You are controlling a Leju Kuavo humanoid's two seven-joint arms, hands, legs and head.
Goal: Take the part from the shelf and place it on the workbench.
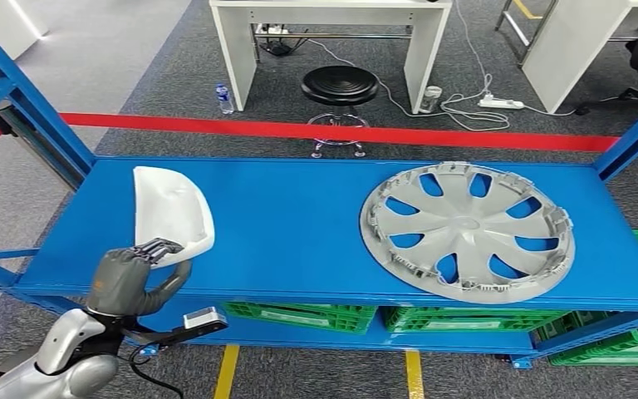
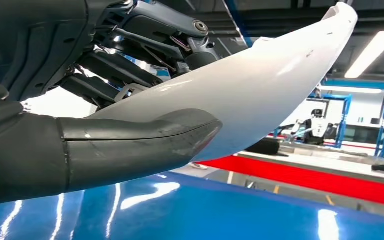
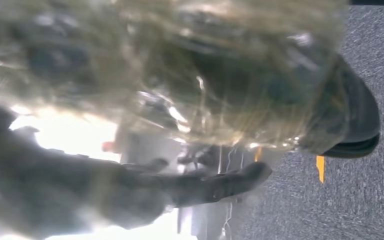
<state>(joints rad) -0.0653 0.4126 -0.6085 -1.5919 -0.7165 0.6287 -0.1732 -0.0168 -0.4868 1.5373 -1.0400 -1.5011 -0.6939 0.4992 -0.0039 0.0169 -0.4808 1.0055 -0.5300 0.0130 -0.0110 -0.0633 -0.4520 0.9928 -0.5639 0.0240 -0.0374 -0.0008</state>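
A white curved plastic part (image 1: 170, 212) lies at the left end of the blue shelf (image 1: 291, 224). My left hand (image 1: 137, 270) reaches up from below and grips the part's near edge. In the left wrist view the thick thumb (image 2: 140, 137) presses one face of the white part (image 2: 260, 85) and the dark fingers (image 2: 145, 45) lie over the other face. The part sits just above the glossy blue shelf surface (image 2: 205, 215). The right wrist view is badly blurred; my right hand (image 3: 130, 190) is a dark shape in it and its fingers can be made out.
A large silver wheel cover (image 1: 465, 229) lies flat on the right half of the shelf. Green crates (image 1: 299, 316) sit on the level below. Blue uprights (image 1: 25, 100) frame both ends. Beyond a red barrier tape (image 1: 299, 129) stand a black stool (image 1: 340, 85) and white desks.
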